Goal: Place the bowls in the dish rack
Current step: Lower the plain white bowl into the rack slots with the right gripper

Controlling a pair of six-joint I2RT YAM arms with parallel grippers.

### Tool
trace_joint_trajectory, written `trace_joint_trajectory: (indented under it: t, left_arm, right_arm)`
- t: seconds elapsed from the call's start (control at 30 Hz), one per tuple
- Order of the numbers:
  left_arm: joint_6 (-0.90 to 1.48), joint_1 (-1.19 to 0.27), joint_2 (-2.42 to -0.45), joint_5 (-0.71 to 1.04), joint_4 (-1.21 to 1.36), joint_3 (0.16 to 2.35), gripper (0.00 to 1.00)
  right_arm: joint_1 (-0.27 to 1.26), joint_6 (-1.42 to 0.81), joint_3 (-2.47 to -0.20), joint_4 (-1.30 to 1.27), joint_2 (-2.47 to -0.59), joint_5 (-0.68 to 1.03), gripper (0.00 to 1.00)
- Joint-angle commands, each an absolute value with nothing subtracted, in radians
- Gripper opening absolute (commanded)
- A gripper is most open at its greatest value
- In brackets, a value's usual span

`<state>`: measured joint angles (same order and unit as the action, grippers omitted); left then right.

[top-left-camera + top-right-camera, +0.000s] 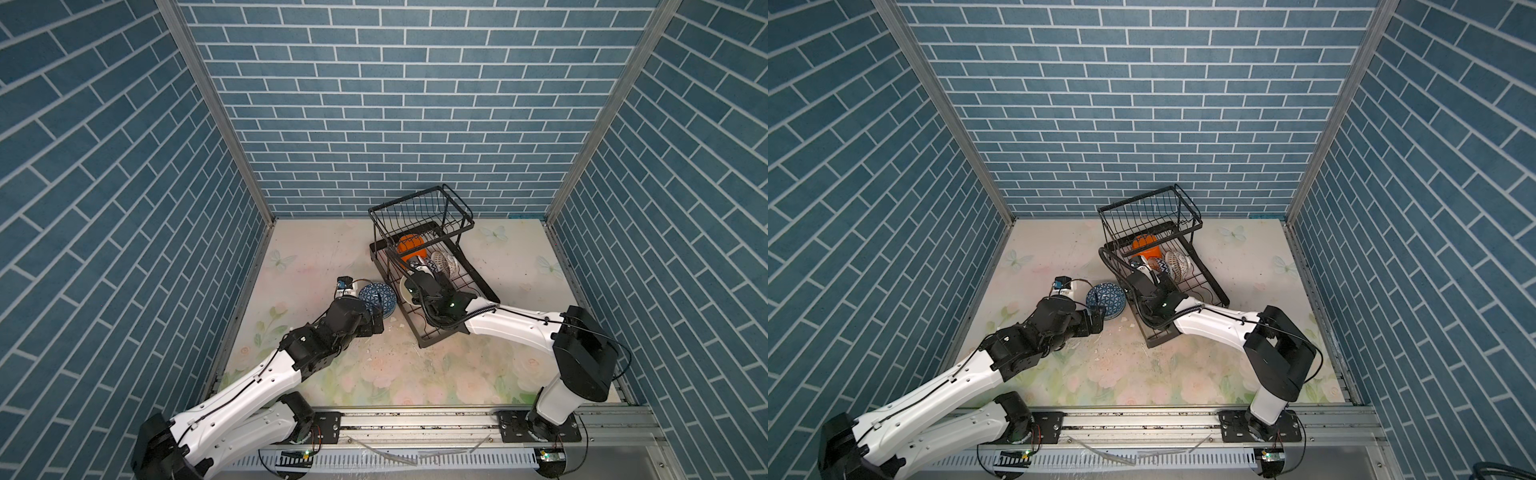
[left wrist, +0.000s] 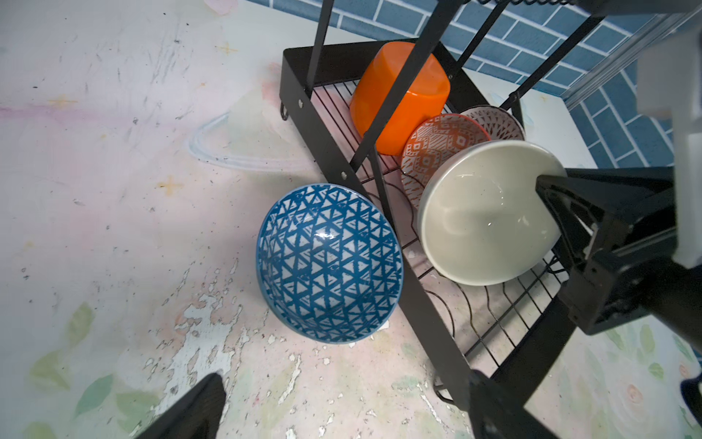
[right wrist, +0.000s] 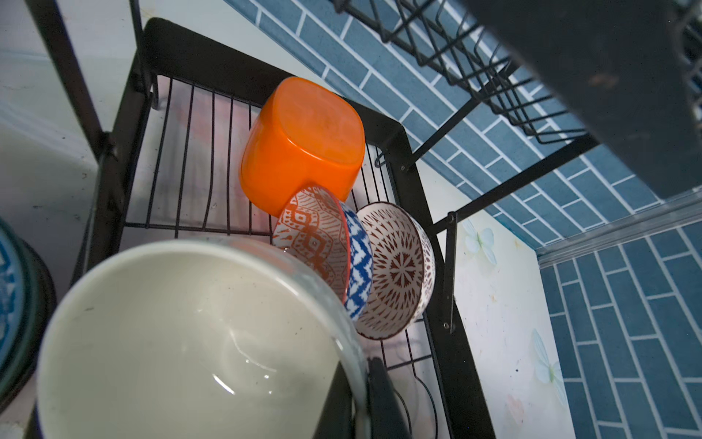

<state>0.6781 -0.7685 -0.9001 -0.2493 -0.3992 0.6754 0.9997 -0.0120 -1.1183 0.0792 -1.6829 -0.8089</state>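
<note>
The black wire dish rack stands right of the middle in both top views. On its lower tray an orange bowl lies upside down. An orange-red patterned bowl, a blue zigzag bowl and a brown patterned bowl stand on edge beside it. My right gripper is shut on the rim of a cream bowl, held tilted over the tray. A blue triangle-patterned bowl sits on the table by the rack's side. My left gripper is open just short of it.
The rack's raised basket stands over the tray's far end, above the orange bowl. My right forearm reaches across the tray's near end. The floral table cover is scratched and flaking. Blue brick walls close in three sides.
</note>
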Motion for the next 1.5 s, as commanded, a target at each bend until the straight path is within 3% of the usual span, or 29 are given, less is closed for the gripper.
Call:
trace_joint_trajectory:
  t: [0.0,0.23,1.47]
  left_arm:
    - [0.682,-0.759,-0.882,-0.276,-0.424,0.659,1.0]
    - [0.683,-0.752,-0.876,-0.28,-0.426,0.652,1.0]
    - [0.683,-0.734,-0.915,-0.267,-0.413,0.652,1.0]
  right_arm:
    - [1.013,0.116,-1.19,-0.085,-1.718,-0.881,0.0]
    - [1.026,0.298,-1.197,-0.276,-1.808,-0.99,0.0]
    - [1.01,0.928,-1.229,-0.911,-2.057,-1.055,0.0]
